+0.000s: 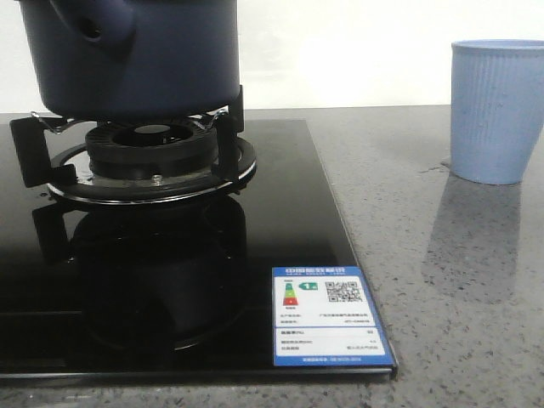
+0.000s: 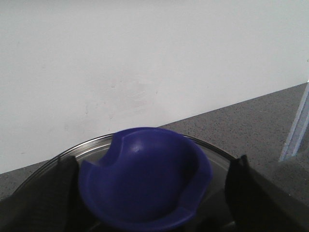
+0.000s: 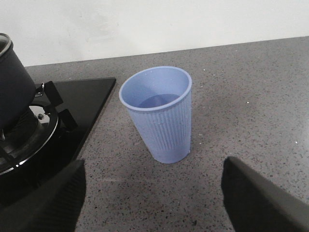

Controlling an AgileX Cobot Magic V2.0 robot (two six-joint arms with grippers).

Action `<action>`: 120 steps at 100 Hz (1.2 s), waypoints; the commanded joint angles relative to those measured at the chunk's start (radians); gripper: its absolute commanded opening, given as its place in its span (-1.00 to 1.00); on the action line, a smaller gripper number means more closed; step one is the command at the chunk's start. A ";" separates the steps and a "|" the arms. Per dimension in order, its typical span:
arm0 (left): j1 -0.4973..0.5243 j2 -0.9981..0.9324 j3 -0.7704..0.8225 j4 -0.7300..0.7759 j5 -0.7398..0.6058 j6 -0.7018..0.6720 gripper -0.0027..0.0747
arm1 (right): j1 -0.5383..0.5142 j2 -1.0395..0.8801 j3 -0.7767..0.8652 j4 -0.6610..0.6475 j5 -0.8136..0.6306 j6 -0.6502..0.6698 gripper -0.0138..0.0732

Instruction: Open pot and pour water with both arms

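Observation:
The dark navy pot [image 1: 127, 55] stands on the gas burner [image 1: 153, 149] at the back left, its side stub [image 1: 89, 30] facing forward. In the left wrist view its glass lid [image 2: 215, 154] carries a blue knob [image 2: 145, 179]. My left gripper [image 2: 145, 203] is open, one dark finger [image 2: 43, 193] on each side of the knob. The light blue ribbed cup [image 3: 159, 113] stands upright on the counter just ahead of my open right gripper [image 3: 152, 203], which holds nothing. The pot [image 3: 12, 92] is left of the cup. Water is hidden inside the pot; I cannot tell whether the cup holds any.
The burner sits in a glossy black glass hob [image 1: 280, 221] with a label sticker [image 1: 327, 316] at its front right corner. Speckled grey counter [image 1: 442, 280] extends right of the hob, with the cup [image 1: 497, 110] on it. A white wall runs behind.

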 commanded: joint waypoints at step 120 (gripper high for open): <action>0.166 -0.235 -0.040 0.000 -0.019 0.000 0.00 | 0.017 0.015 0.153 0.015 -0.248 -0.016 0.52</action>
